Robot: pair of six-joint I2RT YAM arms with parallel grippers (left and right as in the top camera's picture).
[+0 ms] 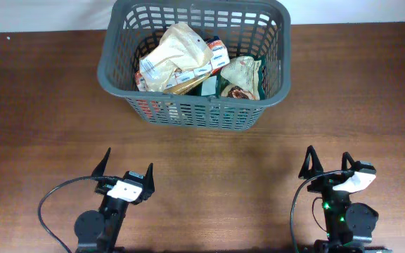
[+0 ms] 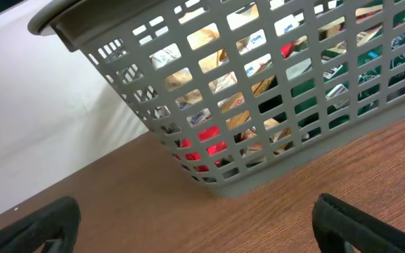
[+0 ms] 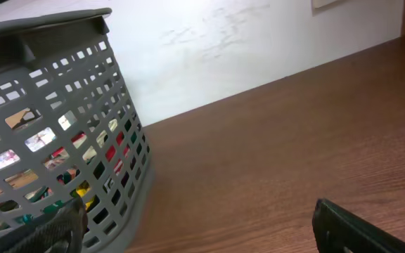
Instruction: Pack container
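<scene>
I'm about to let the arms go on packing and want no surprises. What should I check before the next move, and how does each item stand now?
1. The container stands upright on the table: ok.
2. The left hand is open and empty: ok.
3. The right hand is open and empty: ok.
4. Both hands are apart from the container: ok.
5. The packets lie within the rim's outline: ok.
6. Next packet to pick is located: not ok, none shows outside the container.
</scene>
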